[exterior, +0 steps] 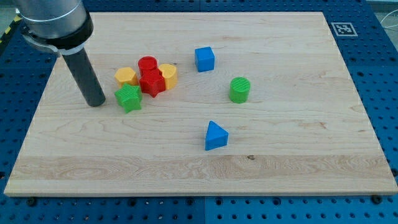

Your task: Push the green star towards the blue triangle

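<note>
Pale wood fills your view: a board (pixel 280 162) lying on a blue perforated bench (pixel 388 93). No containers sit on it, only loose blocks. Your green star (pixel 128 98) lies at the view's left, and my tip (pixel 96 103) stands on the board just beside it, on its left, with a narrow gap between them. My arm ends in a plain rod, so nothing opens or closes. Just above and to the right of the star sits a tight cluster: a red cylinder (pixel 147 63), a red star (pixel 152 82) and two yellow blocks (pixel 126 76) (pixel 168 73). Your blue triangle (pixel 215 135) lies well apart, toward the lower right. A blue cube (pixel 204 59) and green cylinder (pixel 239 89) stand farther right. One black-and-white square marker (pixel 341 28) sits at the board's top right corner; no readable writing on it.
</note>
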Robot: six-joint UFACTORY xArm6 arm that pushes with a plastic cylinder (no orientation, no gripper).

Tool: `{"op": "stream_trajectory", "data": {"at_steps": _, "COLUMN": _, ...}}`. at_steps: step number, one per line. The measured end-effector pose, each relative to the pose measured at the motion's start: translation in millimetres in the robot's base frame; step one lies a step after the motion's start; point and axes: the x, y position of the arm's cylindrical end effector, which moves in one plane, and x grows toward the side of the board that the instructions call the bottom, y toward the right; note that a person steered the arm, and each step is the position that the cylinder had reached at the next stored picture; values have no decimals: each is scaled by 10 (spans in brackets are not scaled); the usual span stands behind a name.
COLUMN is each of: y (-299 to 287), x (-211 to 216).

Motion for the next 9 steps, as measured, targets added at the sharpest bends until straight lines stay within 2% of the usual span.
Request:
{"op": "stream_trajectory", "data": {"at_steps": 2, "y": 0, "x": -5}}
{"op": "stream_trajectory", "data": {"at_steps": 4, "y": 407, "x": -65}}
{"op": "stream_trajectory", "data": {"at_steps": 5, "y": 411, "x": -65}}
{"op": "stream_trajectory", "data": {"at_steps": 9, "y": 1046, "x": 86}}
